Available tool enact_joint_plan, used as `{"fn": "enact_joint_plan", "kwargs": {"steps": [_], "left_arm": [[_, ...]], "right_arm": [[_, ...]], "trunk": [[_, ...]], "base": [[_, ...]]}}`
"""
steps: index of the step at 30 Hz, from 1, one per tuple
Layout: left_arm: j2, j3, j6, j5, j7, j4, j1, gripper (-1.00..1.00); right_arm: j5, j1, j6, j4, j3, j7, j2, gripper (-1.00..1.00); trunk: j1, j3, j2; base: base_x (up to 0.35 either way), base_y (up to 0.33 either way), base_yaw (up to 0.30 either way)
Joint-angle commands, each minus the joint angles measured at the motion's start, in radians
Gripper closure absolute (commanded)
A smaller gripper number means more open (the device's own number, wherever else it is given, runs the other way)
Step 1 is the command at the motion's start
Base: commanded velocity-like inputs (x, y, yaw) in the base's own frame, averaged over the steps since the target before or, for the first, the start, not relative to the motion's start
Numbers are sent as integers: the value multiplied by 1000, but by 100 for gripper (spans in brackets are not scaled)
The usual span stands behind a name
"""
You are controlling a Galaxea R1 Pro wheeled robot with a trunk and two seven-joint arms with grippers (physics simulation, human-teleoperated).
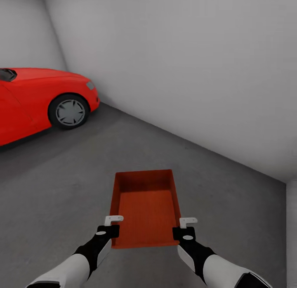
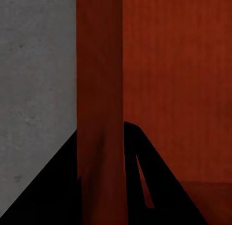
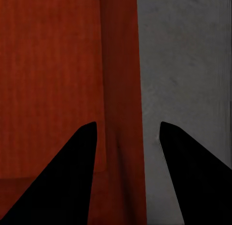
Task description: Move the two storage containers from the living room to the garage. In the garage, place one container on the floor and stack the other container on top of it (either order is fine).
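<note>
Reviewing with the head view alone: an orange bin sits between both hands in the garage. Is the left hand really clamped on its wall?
Observer: Yes. In the left wrist view the left hand is shut on the storage container's side wall, with both fingers pressed against it.
Operator: And the right?
Observer: The right hand straddles the opposite wall but is open: grey floor shows between its outer finger and the wall.

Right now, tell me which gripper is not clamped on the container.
The right gripper: its fingers straddle the container's side wall with a gap showing. The left gripper pinches its wall tight.
</note>
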Motion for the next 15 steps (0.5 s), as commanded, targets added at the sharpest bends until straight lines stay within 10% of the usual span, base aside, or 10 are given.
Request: {"fn": "enact_joint_plan", "kwargs": {"steps": [1,15], "left_arm": [[79,25,2,37,-4,-7,-1,100],[79,25,3,38,-4,-7,-1,100]], "right_arm": [[-28,-1,-2,1,-30,55,-51,100],[-28,-1,-2,1,-30,55,-51,100]], "trunk": [[1,-2,-2],[1,-2,-2]], "base": [[311,0,-289],[321,0,-219]]}}
